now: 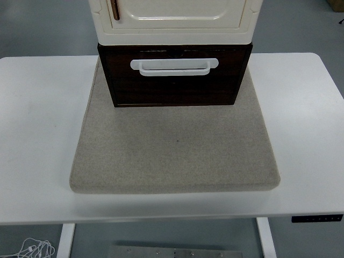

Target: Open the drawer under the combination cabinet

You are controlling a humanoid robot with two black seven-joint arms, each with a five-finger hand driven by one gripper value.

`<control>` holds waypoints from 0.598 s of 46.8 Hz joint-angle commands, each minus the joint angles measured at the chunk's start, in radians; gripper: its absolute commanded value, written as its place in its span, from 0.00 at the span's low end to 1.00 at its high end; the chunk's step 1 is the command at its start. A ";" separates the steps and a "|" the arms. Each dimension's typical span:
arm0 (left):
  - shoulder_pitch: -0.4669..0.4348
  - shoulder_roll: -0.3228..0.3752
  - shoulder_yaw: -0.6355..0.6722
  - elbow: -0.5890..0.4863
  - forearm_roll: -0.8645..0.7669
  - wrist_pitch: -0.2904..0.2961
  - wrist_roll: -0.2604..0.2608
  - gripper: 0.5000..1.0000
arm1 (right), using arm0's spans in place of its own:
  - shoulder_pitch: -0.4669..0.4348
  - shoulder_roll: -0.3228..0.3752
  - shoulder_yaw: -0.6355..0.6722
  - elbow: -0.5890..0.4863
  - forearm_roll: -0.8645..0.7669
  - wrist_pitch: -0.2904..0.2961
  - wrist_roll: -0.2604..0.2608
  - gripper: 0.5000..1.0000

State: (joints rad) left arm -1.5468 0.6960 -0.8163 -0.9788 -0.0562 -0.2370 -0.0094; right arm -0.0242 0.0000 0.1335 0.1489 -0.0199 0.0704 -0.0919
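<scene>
A cream combination cabinet [174, 21] stands at the back middle of the table on a grey felt mat [174, 148]. Under it sits a dark brown drawer [174, 86] with a white bar handle [173, 66] across its front. The drawer front is flush with the cabinet's cream body. The cabinet door above has a thin brown handle [114, 9] at its left. Neither arm nor hand is in view.
The white table [37, 134] extends on both sides of the mat. The mat reaches forward from the drawer toward the table's near edge. A black control panel [316, 217] sits on the table's front edge at the right.
</scene>
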 commanded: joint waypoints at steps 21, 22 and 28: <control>0.008 0.046 0.328 -0.567 0.335 0.036 0.002 1.00 | 0.000 0.000 0.000 0.000 0.000 0.000 0.000 0.85; 0.007 0.045 0.341 -0.572 0.348 0.035 0.003 1.00 | 0.000 0.000 0.000 0.000 0.000 0.000 0.000 0.85; 0.010 0.013 0.408 -0.587 0.407 0.030 0.077 1.00 | 0.000 0.000 0.000 0.000 0.000 -0.001 0.000 0.86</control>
State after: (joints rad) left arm -1.5411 0.7266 -0.4390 -1.5614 0.3201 -0.2064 0.0210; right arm -0.0244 0.0000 0.1334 0.1487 -0.0200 0.0701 -0.0920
